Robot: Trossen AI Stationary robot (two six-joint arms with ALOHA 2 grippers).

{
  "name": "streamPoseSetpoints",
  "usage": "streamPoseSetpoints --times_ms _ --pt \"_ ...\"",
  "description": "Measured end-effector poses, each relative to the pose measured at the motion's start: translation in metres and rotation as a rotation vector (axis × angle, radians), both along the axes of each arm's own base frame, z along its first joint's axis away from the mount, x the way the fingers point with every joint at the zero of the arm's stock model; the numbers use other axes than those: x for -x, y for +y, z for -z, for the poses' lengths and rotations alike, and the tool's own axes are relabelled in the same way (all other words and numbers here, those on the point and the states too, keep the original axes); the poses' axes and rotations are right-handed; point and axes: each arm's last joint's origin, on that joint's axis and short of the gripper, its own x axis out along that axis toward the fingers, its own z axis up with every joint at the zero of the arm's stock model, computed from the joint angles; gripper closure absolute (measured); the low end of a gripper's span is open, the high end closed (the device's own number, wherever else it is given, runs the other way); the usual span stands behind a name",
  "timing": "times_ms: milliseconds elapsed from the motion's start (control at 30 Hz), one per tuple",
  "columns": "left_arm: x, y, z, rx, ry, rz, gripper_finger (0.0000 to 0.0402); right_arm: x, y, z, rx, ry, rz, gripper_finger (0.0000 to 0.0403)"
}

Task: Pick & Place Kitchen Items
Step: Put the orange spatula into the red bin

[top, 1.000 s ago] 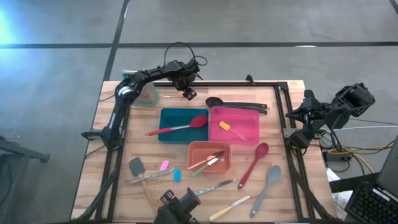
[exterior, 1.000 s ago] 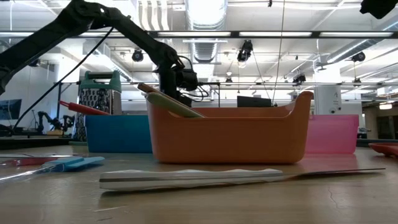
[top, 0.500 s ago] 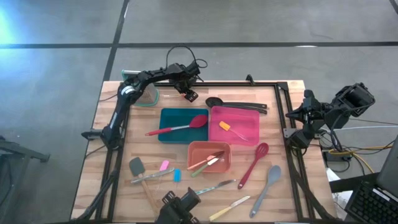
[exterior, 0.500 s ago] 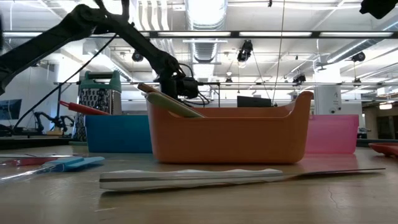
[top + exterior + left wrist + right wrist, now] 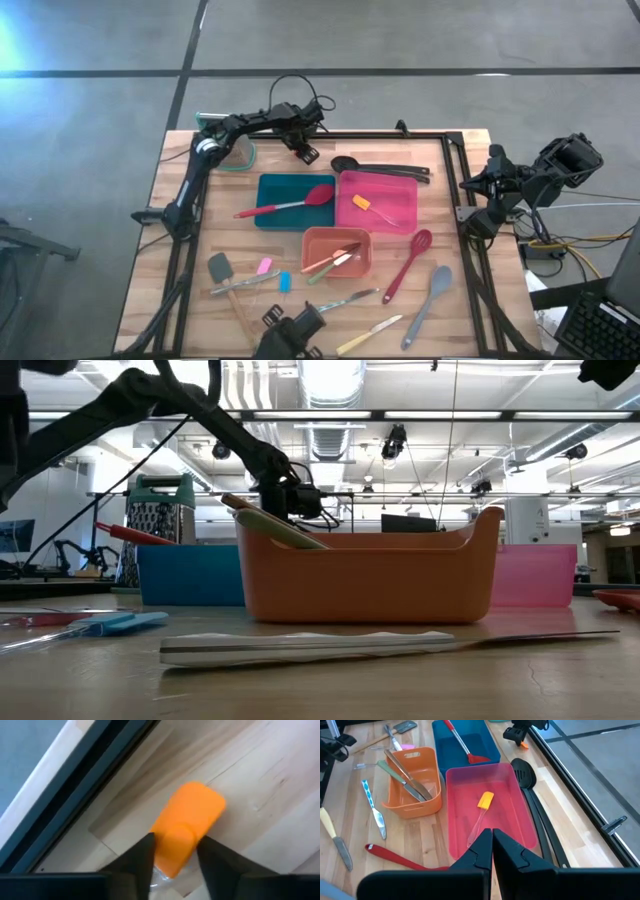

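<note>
Left gripper [image 5: 304, 152] out near the far edge of the tabletop [image 5: 450, 310], a little left of centre, dark fingers [image 5: 142, 857] clamped on either side of a small orange-headed spatula [image 5: 186, 827] with a clear handle. Orange head flat against the pale wood, just beside the black frame rail [image 5: 95, 772] running along that far edge.

Right gripper [image 5: 492, 845] off the right edge of the tabletop, arm folded back, fingers pressed together on nothing.

Rest of the kitchen items scattered:
- long red spoon [image 5: 290, 204] lying across the blue rectangular tray [image 5: 268, 218], bowl toward the pink tray
- second orange-headed spatula [image 5: 368, 208] inside the pink rectangular tray [image 5: 404, 182]
- a couple of knives and a green-handled utensil [image 5: 402, 779] leaning in the orange rectangular tray [image 5: 312, 264]
- black slotted spoon [image 5: 378, 166] along the far side of the pink tray
- red slotted spoon [image 5: 406, 263] and grey spoon [image 5: 429, 302] toward the near right corner
- pastel-handled knives [image 5: 362, 335] near the near edge, centre
- grey-headed spatula [image 5: 221, 268] and pink- and blue-headed pieces [image 5: 274, 275] toward the near left corner

Metal box grater with teal top [image 5: 158, 528] standing near the far left corner (seen from the low view only behind the blue tray).
</note>
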Motion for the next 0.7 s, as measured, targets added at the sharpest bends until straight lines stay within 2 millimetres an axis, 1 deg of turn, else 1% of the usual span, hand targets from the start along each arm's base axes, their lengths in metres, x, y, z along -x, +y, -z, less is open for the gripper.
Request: streamPoseSetpoints --times_ms 133,267,333,533,600,700 --pt "-0.002 0.0 -0.004 -0.022 -0.006 0.002 0.0369 0.0 0.0 0.0 0.0 0.0 0.0 0.0394" --pt "-0.005 -0.004 -0.014 -0.025 -0.021 0.017 0.0373 0.0 0.0 0.0 0.0 0.0 0.0 0.0394" --pt "-0.005 -0.006 -0.025 -0.025 -0.038 0.026 0.0373 0.0 0.0 0.0 0.0 0.0 0.0 0.0394" --pt "-0.002 -0.017 -0.081 -0.067 -0.085 0.061 0.0373 0.0 0.0 0.0 0.0 0.0 0.0 0.0394" --pt "-0.003 -0.025 -0.1 -0.096 -0.12 0.078 0.0373 0.0 0.0 0.0 0.0 0.0 0.0 0.0394" --pt "-0.002 -0.043 -0.137 -0.153 -0.2 0.111 0.0373 0.0 0.0 0.0 0.0 0.0 0.0 0.0394"
